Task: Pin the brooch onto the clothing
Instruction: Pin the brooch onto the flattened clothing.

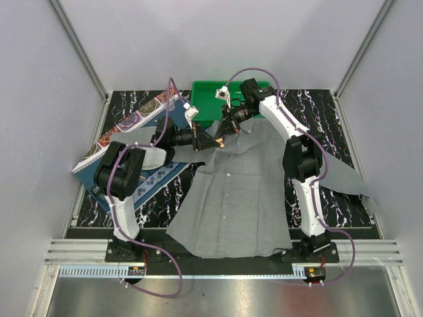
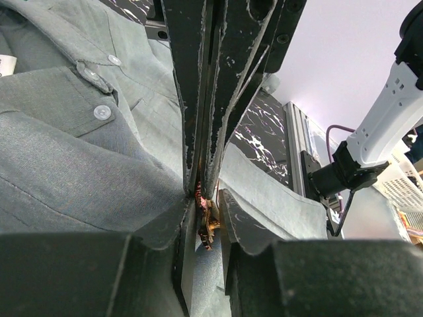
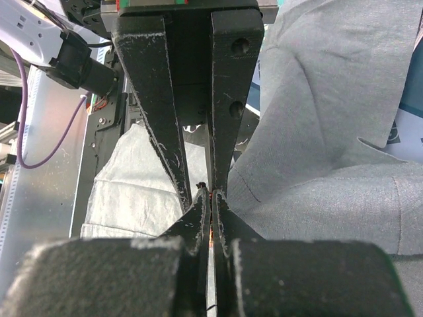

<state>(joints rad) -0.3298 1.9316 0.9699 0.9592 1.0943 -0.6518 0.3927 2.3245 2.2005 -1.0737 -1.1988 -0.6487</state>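
Centrally, shows the brooch (image 2: 207, 224) as a small red-and-gold glint at the collar (image 1: 250, 132) end of the grey shirt (image 1: 238, 198), with a fold of fabric drawn up against it. Finds it nipped by the right gripper (image 3: 210, 198), fingers (image 3: 232, 223) pressed together, only an orange sliver visible in the seam between them. Sets the left gripper (image 2: 206, 210) tip to tip against the right one, pointed from the opposite side, its fingers (image 2: 248, 231) parted by a narrow slot and flanking the brooch's lower part; cannot tell about contact between those pads and the metal. Takes in two pale buttons (image 2: 102, 111) on the shirt front just beside the meeting point. Further out, finds the shirt spread front-up across the black marbled worktop (image 1: 330, 119), collar toward the far side, one sleeve (image 1: 344, 175) stretched out to the right. Notes a green bin (image 1: 208, 99) just behind the collar, at the far edge, and a dark blue patterned placemat (image 1: 158, 177) left of the shirt, partly under the left arm (image 1: 122, 172). Ends at white walls (image 1: 198, 39) on three sides and an aluminium rail (image 1: 73, 252) along the near edge.
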